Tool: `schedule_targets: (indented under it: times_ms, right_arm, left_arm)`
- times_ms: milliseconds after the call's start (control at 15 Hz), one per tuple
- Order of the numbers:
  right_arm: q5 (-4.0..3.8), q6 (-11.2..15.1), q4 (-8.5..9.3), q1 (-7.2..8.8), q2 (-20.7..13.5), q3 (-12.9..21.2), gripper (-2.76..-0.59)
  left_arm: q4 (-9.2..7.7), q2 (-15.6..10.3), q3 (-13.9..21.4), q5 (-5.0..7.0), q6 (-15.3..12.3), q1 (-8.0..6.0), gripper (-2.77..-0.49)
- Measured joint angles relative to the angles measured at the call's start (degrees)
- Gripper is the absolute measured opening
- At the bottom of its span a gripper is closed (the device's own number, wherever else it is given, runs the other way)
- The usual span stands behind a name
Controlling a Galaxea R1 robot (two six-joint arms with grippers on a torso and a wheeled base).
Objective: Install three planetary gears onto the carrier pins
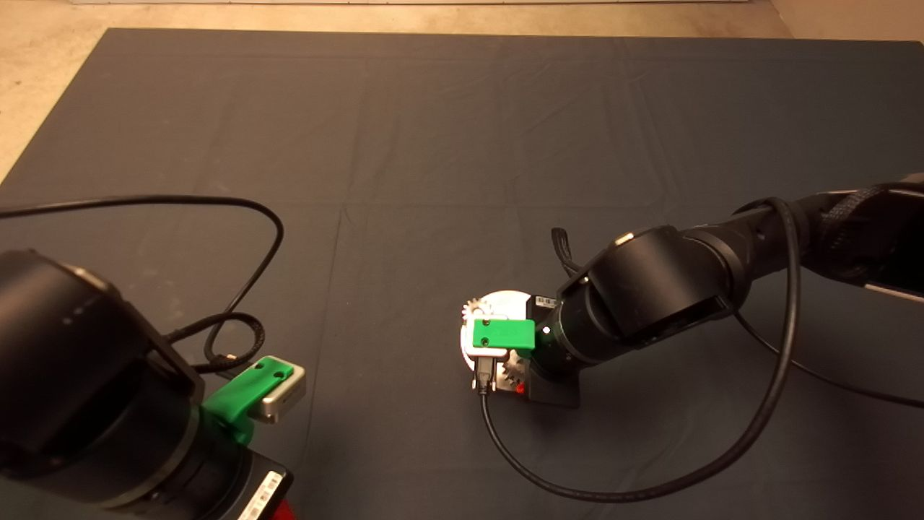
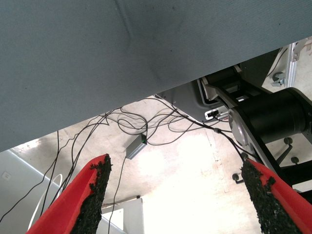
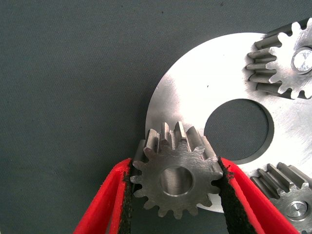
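In the right wrist view my right gripper (image 3: 175,168) is shut on a planetary gear (image 3: 174,181), a small silvery spur gear with an open bore, held over the rim of the round silver carrier disc (image 3: 195,87). Two more gears (image 3: 285,61) (image 3: 285,192) sit on the disc, each with a carrier pin (image 3: 304,59) (image 3: 297,209) showing in its bore. No bare pin shows under the held gear. From above, the right gripper (image 1: 515,378) hangs over the disc (image 1: 507,300) near the mat's middle. My left gripper (image 2: 178,195) is parked at the lower left, open and empty.
The right arm's black cable (image 1: 650,484) loops over the mat in front of the disc. The left arm's cables (image 1: 238,318) lie at the left. The left wrist view shows the mat's edge (image 2: 146,97), floor cables and a robot base beyond.
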Motion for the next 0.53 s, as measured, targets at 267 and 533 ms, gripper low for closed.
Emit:
schedule_targets:
  times_ms: [267, 533]
  right_arm:
    - [-0.02, -0.01, 0.02, -0.47, 0.00, -0.92, -2.28]
    - [-0.02, -0.01, 0.05, -0.82, 0.00, -1.20, -2.28]
  left_arm:
    - [0.00, 0.00, 0.00, 0.00, 0.00, 0.00, -1.38]
    - [0.00, 0.00, 0.00, 0.00, 0.00, 0.00, -1.38]
